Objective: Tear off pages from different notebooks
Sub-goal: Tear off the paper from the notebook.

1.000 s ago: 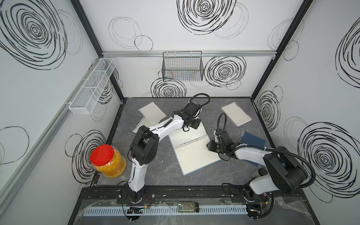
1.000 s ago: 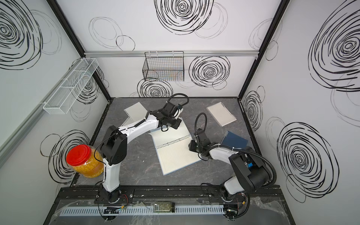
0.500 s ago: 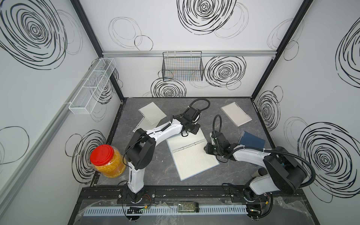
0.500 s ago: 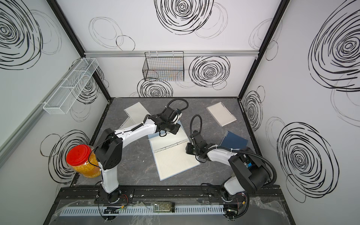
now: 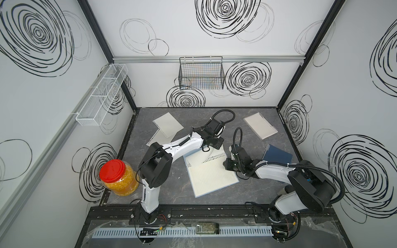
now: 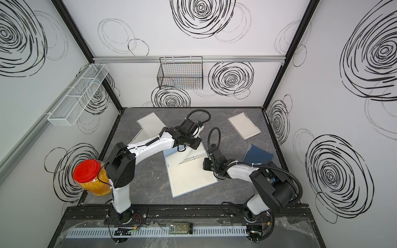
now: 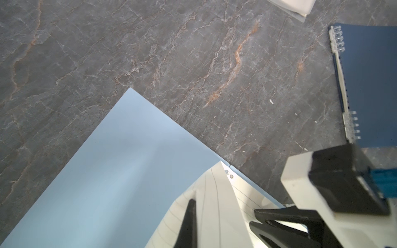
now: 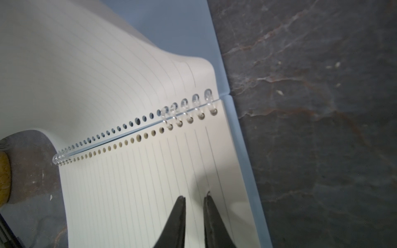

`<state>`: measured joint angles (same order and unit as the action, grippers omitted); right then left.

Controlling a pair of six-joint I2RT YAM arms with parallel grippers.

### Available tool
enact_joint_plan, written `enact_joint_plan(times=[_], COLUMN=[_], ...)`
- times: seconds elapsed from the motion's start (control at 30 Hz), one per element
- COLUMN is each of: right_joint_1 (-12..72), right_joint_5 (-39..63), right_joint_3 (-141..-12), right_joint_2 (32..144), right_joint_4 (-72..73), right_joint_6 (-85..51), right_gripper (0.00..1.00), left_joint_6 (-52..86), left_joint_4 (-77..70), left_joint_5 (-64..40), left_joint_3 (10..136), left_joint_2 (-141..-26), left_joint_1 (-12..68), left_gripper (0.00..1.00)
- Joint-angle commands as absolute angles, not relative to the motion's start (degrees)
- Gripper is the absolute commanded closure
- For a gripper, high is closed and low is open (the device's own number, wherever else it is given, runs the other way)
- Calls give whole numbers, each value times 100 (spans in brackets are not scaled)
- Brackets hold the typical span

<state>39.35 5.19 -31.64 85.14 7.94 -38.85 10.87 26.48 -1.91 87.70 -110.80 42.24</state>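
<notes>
The light-blue notebook (image 5: 212,178) (image 6: 189,176) lies open in the middle of the table, lined paper up. My left gripper (image 5: 205,148) (image 6: 182,148) is shut on one of its pages (image 5: 211,153) (image 7: 214,204), which curls up from the clear rings (image 8: 189,109). One dark finger (image 7: 190,221) shows against that sheet. My right gripper (image 5: 225,166) (image 8: 194,196) rests on the flat page (image 8: 150,182) near its outer edge, jaws narrowly apart with nothing between them. The navy notebook (image 5: 278,155) (image 7: 369,85) and the clear-covered one (image 5: 260,125) lie shut to the right.
Two loose pages (image 5: 168,124) (image 6: 150,123) overlap at the back left. A red-lidded jar (image 5: 118,178) stands at the front left corner. A black wire basket (image 5: 202,73) hangs on the back wall, and a white mesh shelf (image 5: 101,94) on the left wall.
The left gripper has pulled the page toward the front, bowing it up off the binding. The right gripper has slid onto the notebook and its jaws have narrowed.
</notes>
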Motion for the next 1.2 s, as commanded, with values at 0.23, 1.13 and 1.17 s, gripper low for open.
enact_joint_plan(times=[0.23, 1.13, 1.17], right_joint_1=[3979, 5193, 5207], right_joint_5=[244, -961, -998], right_joint_3=[-3565, -2081, -2051], right_joint_2=[8972, 8387, 8271], right_joint_4=[167, 2515, 2443], right_joint_6=[-3603, -5346, -5218], right_gripper=[81, 89, 88], left_joint_6=[586, -422, -421], left_joint_4=[3381, 4786, 4787], left_joint_5=[448, 591, 621], left_joint_3=[9256, 10757, 10741], left_joint_2=[-11073, -11860, -11857], left_joint_1=[4367, 4740, 4739], left_gripper=[100, 100, 100])
